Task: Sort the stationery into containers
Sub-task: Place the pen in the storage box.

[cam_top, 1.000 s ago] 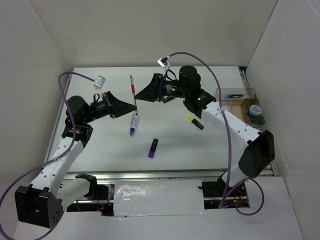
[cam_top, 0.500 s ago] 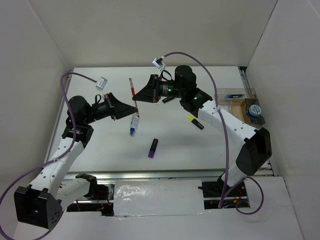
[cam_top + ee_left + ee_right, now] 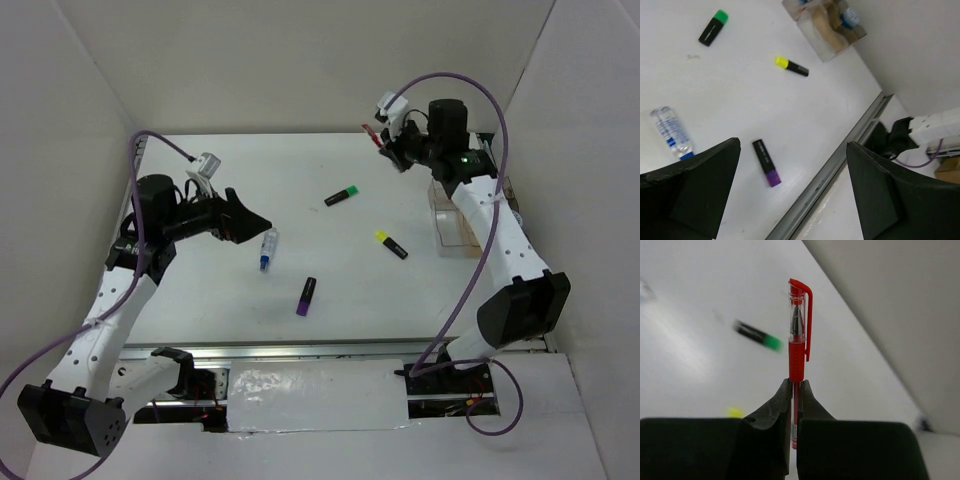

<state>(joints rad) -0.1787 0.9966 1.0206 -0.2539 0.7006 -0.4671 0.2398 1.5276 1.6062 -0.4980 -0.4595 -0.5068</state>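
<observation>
The right claw [image 3: 795,405] is pressed together on a red pen [image 3: 797,340], pinching its lower barrel so the capped end sticks out past the fingertips. From above, this claw [image 3: 385,142] holds the pen [image 3: 370,130] off the surface [image 3: 200,290] at the far right, just left of and beyond the clear box [image 3: 445,225]. The left claw [image 3: 792,145] is spread wide and grips nothing. From above it [image 3: 250,220] hangs on the left side, close to the white-blue tube [image 3: 267,249] but apart from it. A green highlighter [image 3: 342,195] lies mid-surface, a yellow highlighter [image 3: 391,245] lies nearer and to its right, and a purple highlighter [image 3: 307,296] lies nearest. The left wrist view shows a blue-white tape roll [image 3: 850,17] inside the box [image 3: 825,47].
</observation>
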